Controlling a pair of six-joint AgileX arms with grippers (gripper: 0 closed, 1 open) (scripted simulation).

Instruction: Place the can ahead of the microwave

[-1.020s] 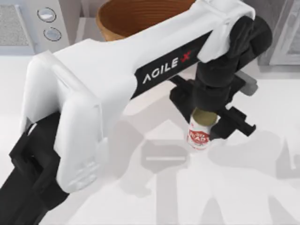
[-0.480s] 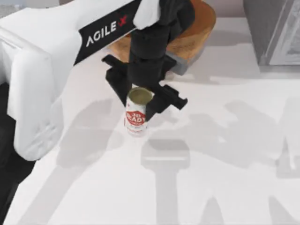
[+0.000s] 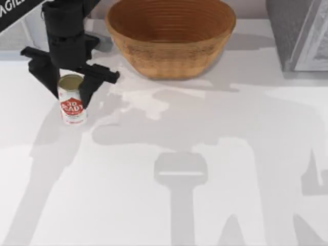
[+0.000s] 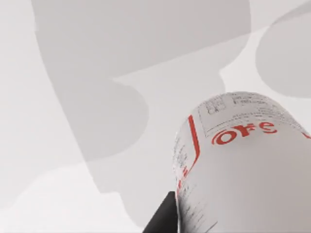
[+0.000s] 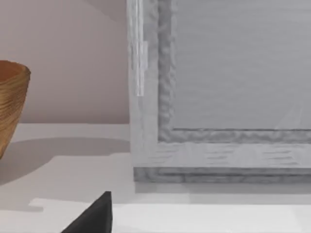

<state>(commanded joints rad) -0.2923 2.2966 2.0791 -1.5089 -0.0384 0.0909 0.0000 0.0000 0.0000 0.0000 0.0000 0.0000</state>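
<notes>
Top view: the white table is smooth and bare over most of its width, crossed by soft grey shadows of the arms. A woven basket stands at the far edge, and everything else is placed from it. To the basket's left, the left gripper hangs over the table with its black fingers clamped on the can, which stands upright, gold lid up, red-and-white label facing the camera. To the basket's right, at the far corner, sits a speckled grey appliance with a pale door frame.

Left wrist view: the can sits close to the lens, with pale tabletop and broad shadows beyond it.

Right wrist view: the grey appliance stands right of the basket, against a plain pinkish wall. One dark fingertip of the right gripper shows; I cannot tell how its jaws stand.
</notes>
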